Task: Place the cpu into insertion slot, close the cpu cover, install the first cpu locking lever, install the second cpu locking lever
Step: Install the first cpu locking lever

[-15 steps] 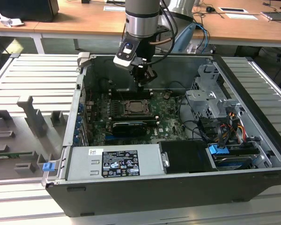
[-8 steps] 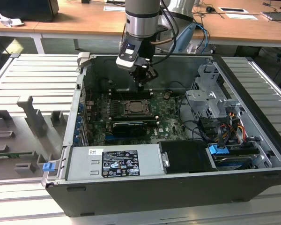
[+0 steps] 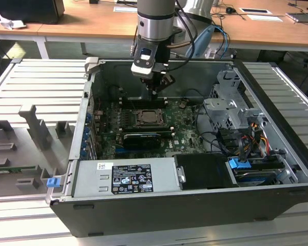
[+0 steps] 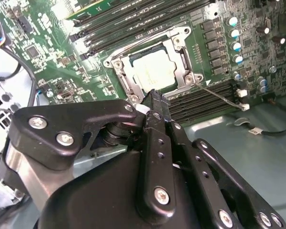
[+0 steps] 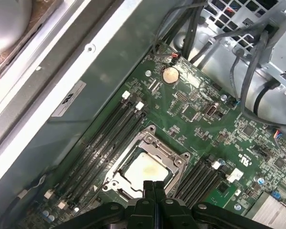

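slatted metal bench [image 3: 36, 82], open computer case [image 3: 159, 212]. cpu [image 4: 155, 71] sits in insertion slot [image 4: 115, 62], cpu cover [image 4: 180, 59] flat over it. gripper [image 4: 154, 98] pinched together, empty, at socket edge. risk: tip slips off thin locking lever [image 4: 219, 97], gouges the board

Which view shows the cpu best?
The second wrist view: the cpu sits in the window of the cpu cover, its pale face almost wholly in sight. The first wrist view shows it too, with the gripper overlapping one edge. In the exterior view it is small and distant.
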You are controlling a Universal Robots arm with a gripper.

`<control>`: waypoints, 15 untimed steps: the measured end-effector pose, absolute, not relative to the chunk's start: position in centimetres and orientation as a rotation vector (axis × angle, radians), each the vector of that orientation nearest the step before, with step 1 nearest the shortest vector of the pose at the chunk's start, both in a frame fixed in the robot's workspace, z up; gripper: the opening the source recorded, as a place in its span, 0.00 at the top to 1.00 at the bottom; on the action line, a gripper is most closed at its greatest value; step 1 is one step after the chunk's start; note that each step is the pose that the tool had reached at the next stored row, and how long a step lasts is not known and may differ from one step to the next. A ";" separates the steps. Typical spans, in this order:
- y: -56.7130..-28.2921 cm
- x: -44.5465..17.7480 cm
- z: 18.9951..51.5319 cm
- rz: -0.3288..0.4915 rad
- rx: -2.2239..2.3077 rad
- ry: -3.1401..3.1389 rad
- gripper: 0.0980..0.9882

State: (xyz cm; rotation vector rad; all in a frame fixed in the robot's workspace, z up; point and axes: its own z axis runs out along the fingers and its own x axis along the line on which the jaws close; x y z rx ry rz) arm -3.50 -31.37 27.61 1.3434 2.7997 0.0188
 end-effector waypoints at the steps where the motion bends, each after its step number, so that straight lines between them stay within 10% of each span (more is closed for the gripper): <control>1: -31.4 -3.5 27.6 0.019 1.325 2.808 0.99; 15: -31.4 -3.5 27.6 0.026 0.954 2.957 0.99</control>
